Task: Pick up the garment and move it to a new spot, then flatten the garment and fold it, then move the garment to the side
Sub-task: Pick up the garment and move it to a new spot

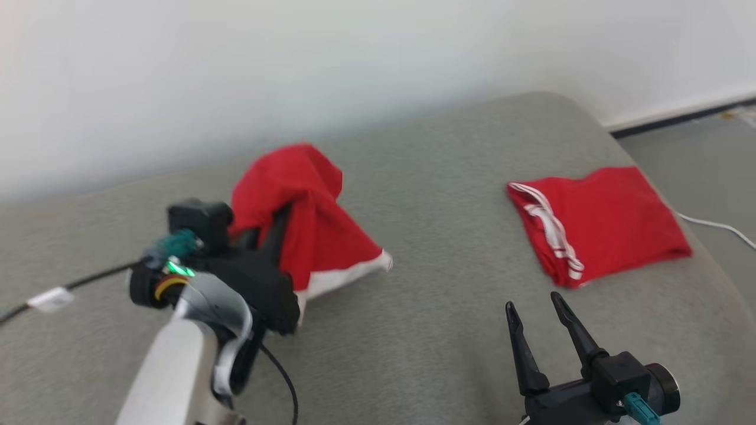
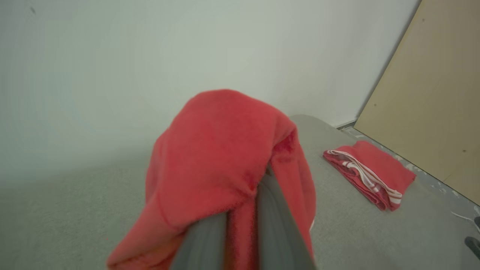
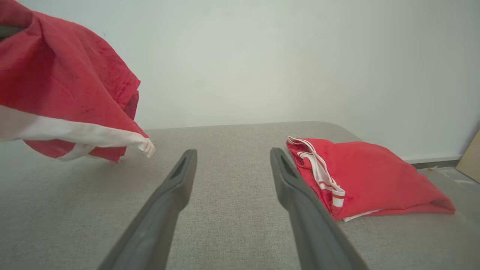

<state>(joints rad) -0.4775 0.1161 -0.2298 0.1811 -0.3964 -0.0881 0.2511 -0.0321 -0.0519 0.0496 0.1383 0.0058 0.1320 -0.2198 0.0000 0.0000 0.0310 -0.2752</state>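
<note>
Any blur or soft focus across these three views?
Head view: left claw and lifted red garment slightly smeared, folded red garment sharper. Left wrist view: garment and fingers up close are soft. Right wrist view: crisp, evenly lit, no glare.

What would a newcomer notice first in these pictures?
A bunched red cloth garment with a white hem hangs from the shut left gripper over the grey padded surface. On the right lies a folded red garment with white stripes, near the open right gripper.

No words or numbers can be read here. The small white tag (image 1: 50,299) on the black cable (image 1: 97,276) is too blurry.
</note>
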